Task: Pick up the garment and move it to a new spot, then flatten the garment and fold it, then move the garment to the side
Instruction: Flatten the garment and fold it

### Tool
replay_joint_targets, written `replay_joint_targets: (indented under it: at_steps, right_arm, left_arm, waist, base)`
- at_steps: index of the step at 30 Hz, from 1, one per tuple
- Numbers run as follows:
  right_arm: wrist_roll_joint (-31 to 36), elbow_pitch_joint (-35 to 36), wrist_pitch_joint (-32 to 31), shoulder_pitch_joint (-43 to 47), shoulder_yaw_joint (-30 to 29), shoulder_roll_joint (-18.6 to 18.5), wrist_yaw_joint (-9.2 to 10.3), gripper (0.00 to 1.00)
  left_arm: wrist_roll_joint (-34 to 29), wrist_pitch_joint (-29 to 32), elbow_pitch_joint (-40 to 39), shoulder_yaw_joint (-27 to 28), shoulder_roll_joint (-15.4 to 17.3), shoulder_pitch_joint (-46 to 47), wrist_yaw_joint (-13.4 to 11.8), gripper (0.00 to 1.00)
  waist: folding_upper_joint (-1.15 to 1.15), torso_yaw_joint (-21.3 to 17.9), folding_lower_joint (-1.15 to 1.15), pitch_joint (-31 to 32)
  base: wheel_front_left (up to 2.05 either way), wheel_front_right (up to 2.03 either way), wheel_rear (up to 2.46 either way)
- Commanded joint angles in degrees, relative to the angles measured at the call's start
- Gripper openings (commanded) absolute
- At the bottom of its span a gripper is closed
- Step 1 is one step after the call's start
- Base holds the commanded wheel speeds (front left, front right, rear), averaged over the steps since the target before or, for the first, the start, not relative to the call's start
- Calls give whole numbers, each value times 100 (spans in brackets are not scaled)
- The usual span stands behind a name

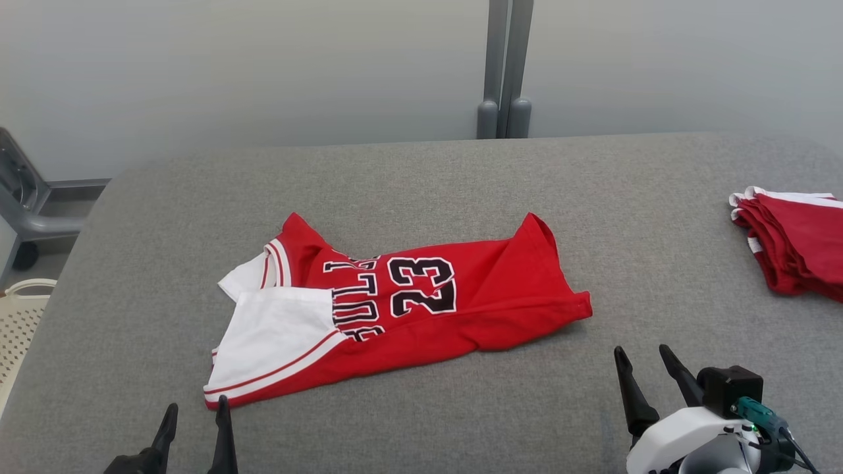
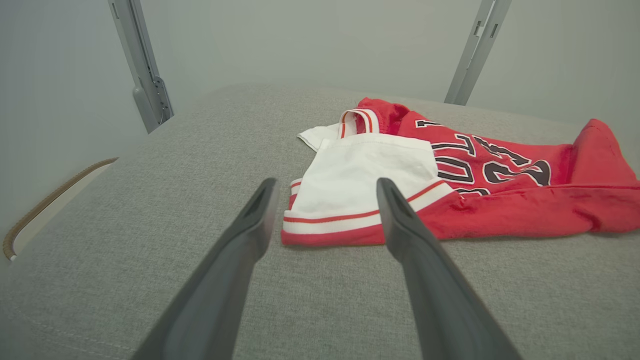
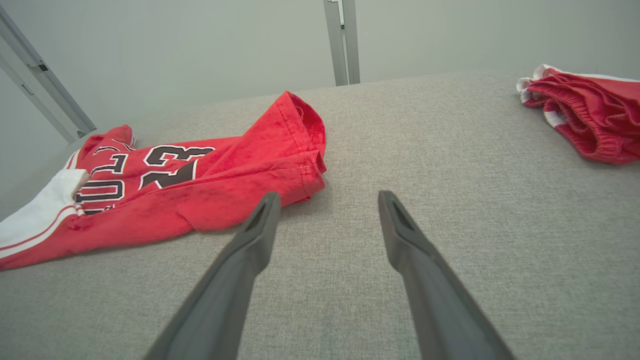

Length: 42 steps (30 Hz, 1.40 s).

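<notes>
Garment point(image 1: 421, 303) lies lengthwise left-right on the counter point(image 1: 421, 178), red pile point(image 1: 793, 243) well right, left pincer point(image 1: 197, 403) and right pincer point(image 1: 641, 349) apart

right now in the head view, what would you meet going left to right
cream basket → left gripper, open → red number 23 jersey → right gripper, open → folded red garments at the right edge
</notes>
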<state>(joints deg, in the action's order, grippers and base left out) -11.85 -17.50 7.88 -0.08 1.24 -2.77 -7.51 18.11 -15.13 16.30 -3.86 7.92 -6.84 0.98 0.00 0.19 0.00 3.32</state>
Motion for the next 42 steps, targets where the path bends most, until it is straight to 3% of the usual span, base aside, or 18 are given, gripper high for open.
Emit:
replay_joint_targets:
  at_steps: [1,15,23,32,36,42]
  right_arm:
    - [18,-10,-11,-25,17,-12,5,100]
    - [-64,-24,-22,-79,131,-12,5,100]
    - [178,162,-359,-331,183,-12,5,100]
    - [242,425,-1976,-1080,434,-121,5,100]
    - [-11,646,-2816,-1570,857,-438,5,100]
    - [-147,832,-3191,-2058,1131,-686,5,100]
  left_arm:
    - [-21,-4,0,22,38,94,-17,100]
    - [44,10,25,-69,28,71,-28,100]
    - [-33,504,137,-238,203,486,51,100]
    - [-50,1598,782,-531,562,1874,378,100]
    - [12,2078,1302,-498,671,2769,366,100]
    - [-23,2612,1915,-589,881,3582,446,100]
  waist:
    - [0,-15,0,-14]
    - [0,-46,0,-65]
    - [0,-47,0,-196]
    - [0,-138,0,-662]
    - [0,-265,0,-1009]
    - [0,-425,0,-1433]
  base:
    - [0,0,0]
    - [0,0,0]
    - [0,0,0]
    - [0,0,0]
    - [0,0,0]
    - [0,0,0]
